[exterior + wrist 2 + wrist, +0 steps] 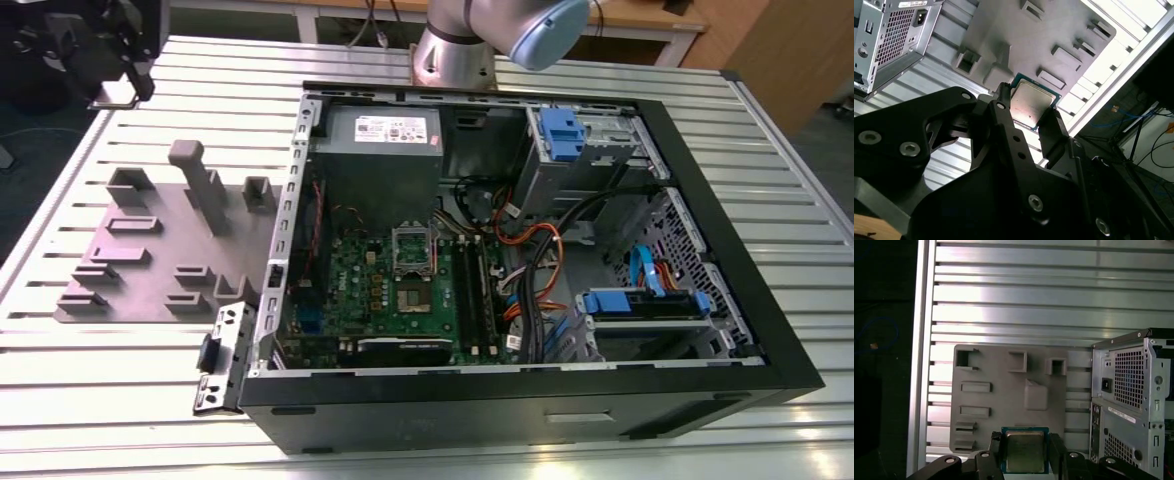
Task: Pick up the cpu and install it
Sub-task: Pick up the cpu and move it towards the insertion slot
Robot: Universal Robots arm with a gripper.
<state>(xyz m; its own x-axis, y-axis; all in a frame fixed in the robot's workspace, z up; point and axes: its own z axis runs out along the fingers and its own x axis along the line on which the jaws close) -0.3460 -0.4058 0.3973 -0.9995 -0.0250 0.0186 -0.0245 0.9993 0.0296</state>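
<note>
Right now my gripper [1028,107] is clamped on the edges of the cpu [1031,99], holding it above the grey tray [1019,40], beside the case [889,40]. That hold is thin, so I judge the cpu could tilt or slip, then seat crooked in the socket [412,250].

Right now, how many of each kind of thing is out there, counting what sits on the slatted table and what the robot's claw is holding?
cpu: 1, clamped in the gripper
computer case: 1, lying open on the table
grey fixture plate: 1, beside the case
Total: 3
</note>
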